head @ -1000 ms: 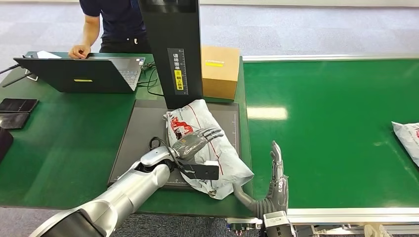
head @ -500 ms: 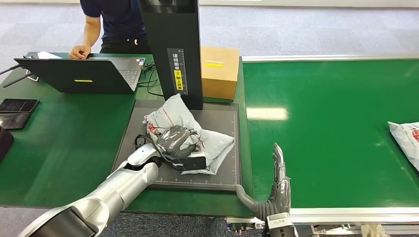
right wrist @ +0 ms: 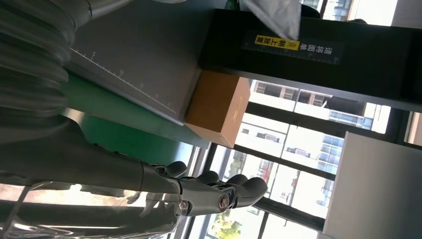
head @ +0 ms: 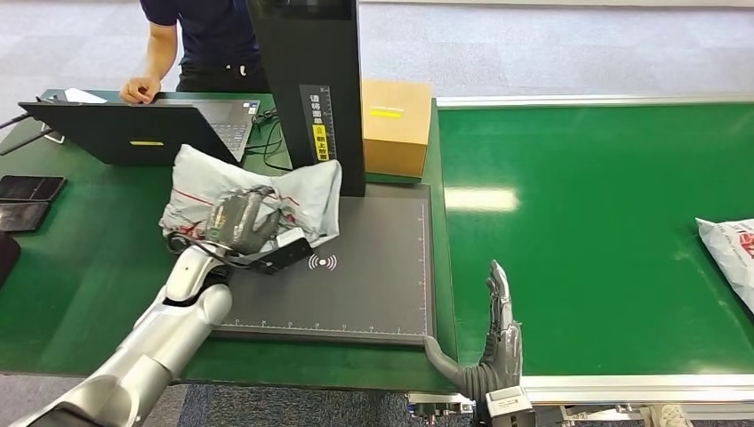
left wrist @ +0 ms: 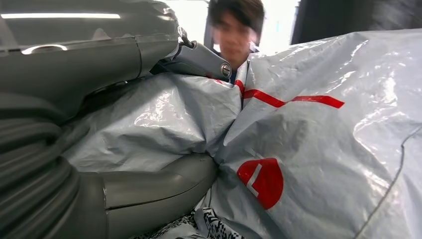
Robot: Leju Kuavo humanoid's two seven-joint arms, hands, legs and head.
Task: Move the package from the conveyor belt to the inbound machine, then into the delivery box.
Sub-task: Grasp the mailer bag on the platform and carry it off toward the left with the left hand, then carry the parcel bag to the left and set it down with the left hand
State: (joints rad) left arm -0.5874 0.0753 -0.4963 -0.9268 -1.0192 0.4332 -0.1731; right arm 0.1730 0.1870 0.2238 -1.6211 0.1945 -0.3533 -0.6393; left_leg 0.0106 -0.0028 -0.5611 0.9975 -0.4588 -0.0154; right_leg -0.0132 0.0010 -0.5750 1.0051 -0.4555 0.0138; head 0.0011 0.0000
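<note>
Package (head: 267, 191) gripped — under left hand (head: 238, 220).

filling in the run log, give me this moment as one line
left hand: grips grey package, lifted at scan pad's left edge | right hand: open, upright by conveyor belt | second package: on belt

Head view: set high on the body, facing forward and down over the green table (head: 107, 294) on the left and the conveyor belt (head: 613, 240) on the right, arms entering from the near edge. Left wrist view: close behind the left hand (left wrist: 74, 149), pressed nearly against the grey package (left wrist: 318, 149), facing a blurred person beyond. Right wrist view: turned on its side, behind the right hand (right wrist: 199, 191), facing toward the inbound machine (right wrist: 149, 55), its black column (right wrist: 308, 55) and the cardboard box (right wrist: 219, 107). Shared with the head view: machine plate (head: 373, 267), column (head: 311, 89), box (head: 396, 129), package (head: 258, 196).
</note>
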